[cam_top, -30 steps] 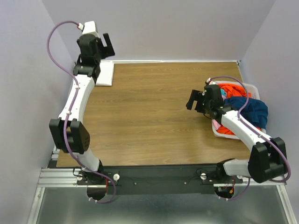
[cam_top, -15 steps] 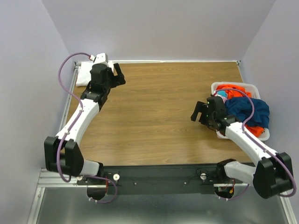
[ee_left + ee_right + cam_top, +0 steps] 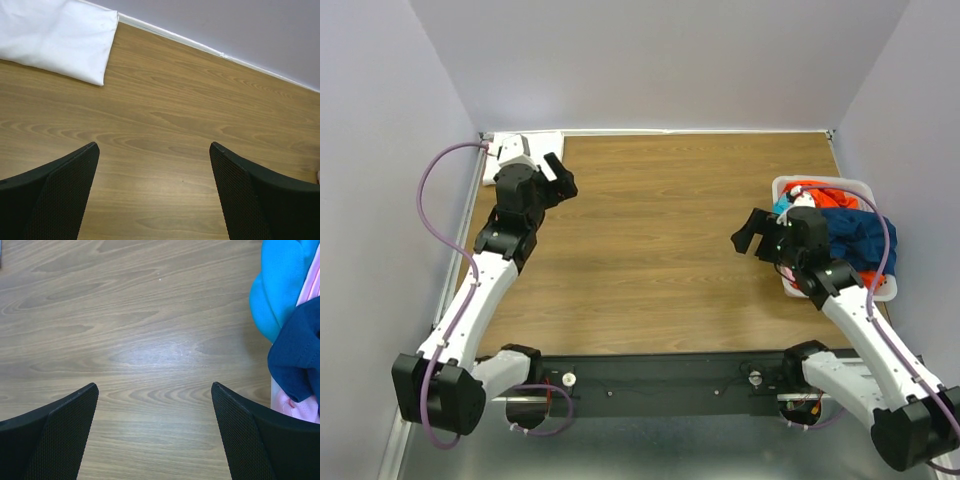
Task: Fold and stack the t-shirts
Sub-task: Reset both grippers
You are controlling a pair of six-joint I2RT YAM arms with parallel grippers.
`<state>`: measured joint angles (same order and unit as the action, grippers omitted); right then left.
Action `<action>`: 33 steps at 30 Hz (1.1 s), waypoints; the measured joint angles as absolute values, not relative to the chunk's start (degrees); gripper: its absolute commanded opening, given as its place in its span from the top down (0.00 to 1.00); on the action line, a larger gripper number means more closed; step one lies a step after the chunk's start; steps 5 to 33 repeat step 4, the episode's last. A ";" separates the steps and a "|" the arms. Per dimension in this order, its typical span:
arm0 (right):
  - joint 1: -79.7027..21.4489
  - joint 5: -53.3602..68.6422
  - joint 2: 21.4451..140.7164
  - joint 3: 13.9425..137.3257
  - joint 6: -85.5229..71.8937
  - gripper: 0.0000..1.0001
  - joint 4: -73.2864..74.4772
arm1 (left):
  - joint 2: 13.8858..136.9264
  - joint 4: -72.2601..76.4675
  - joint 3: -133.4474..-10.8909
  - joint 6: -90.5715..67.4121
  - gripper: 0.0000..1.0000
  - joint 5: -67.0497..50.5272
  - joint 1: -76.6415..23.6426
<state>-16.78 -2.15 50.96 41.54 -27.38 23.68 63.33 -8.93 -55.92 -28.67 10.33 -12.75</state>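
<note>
A folded white t-shirt (image 3: 542,141) lies flat in the table's back left corner, partly hidden by my left arm; it also shows in the left wrist view (image 3: 55,35). My left gripper (image 3: 558,178) (image 3: 154,146) is open and empty, just to the right of and nearer than that shirt, over bare wood. Orange (image 3: 828,190), dark blue (image 3: 855,238) and turquoise (image 3: 784,205) shirts are heaped in a white bin (image 3: 779,184) at the right. My right gripper (image 3: 752,232) (image 3: 154,386) is open and empty, just left of the bin. The right wrist view shows turquoise (image 3: 277,285), dark blue (image 3: 297,355) and pink (image 3: 295,409) cloth.
The wooden table (image 3: 660,240) is walled by lilac panels at the back and on both sides. A pale strip (image 3: 200,46) runs along the back edge. The bin stands against the right edge.
My left arm has drawn back from the back left corner and lowered, leaving the white shirt lying there. My right arm has shifted slightly right and nearer, still beside the bin.
</note>
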 measured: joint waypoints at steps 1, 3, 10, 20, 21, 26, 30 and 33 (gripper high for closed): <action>-16.78 -2.04 50.70 41.54 -27.27 0.00 23.68 | 63.05 -9.15 -55.90 -28.88 0.02 10.55 -12.78; -16.78 -1.98 50.30 41.54 -27.05 0.00 23.70 | 62.63 -9.32 -55.88 -29.39 0.02 10.94 -12.82; -16.78 -1.98 50.15 41.54 -26.98 0.00 23.70 | 62.43 -9.39 -55.88 -29.65 0.02 11.05 -12.82; -16.78 -1.98 50.15 41.54 -26.98 0.00 23.70 | 62.43 -9.39 -55.88 -29.65 0.02 11.05 -12.82; -16.78 -1.98 50.15 41.54 -26.98 0.00 23.70 | 62.43 -9.39 -55.88 -29.65 0.02 11.05 -12.82; -16.78 -1.98 50.15 41.54 -26.98 0.00 23.70 | 62.43 -9.39 -55.88 -29.65 0.02 11.05 -12.82; -16.78 -1.98 50.15 41.54 -26.98 0.00 23.70 | 62.43 -9.39 -55.88 -29.65 0.02 11.05 -12.82; -16.78 -1.98 50.15 41.54 -26.98 0.00 23.70 | 62.43 -9.39 -55.88 -29.65 0.02 11.05 -12.82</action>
